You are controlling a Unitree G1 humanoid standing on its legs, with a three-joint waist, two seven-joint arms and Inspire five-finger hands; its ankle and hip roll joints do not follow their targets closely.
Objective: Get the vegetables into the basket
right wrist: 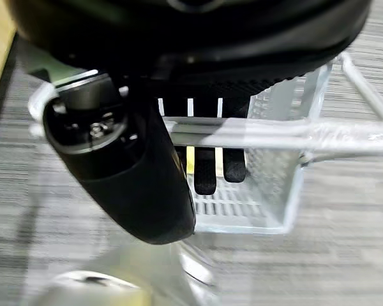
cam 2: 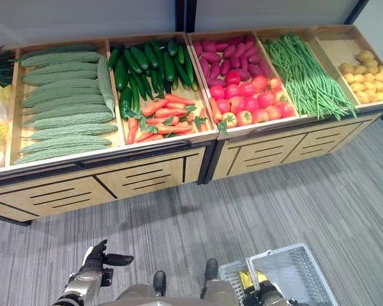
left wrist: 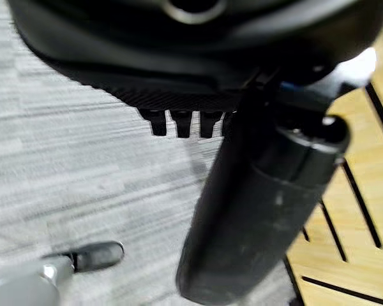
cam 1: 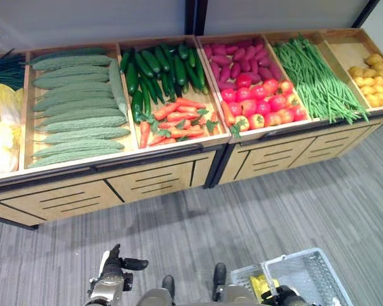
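Two robot hands | left (cam 1: 115,271) spread | right (right wrist: 204,169) curled round basket handle (right wrist: 293,134) | carrots (cam 1: 175,118) orange

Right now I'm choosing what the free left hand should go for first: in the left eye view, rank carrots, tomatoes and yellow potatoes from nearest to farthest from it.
From the left hand:
1. Carrots, front of the middle bin, nearest.
2. Tomatoes, further right.
3. Yellow potatoes, far right bin, farthest.

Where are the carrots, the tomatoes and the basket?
carrots (cam 1: 179,118), left eye view, middle of the orange pile.
tomatoes (cam 1: 262,105), left eye view, middle of the red pile.
basket (cam 1: 335,280), left eye view, right wall.
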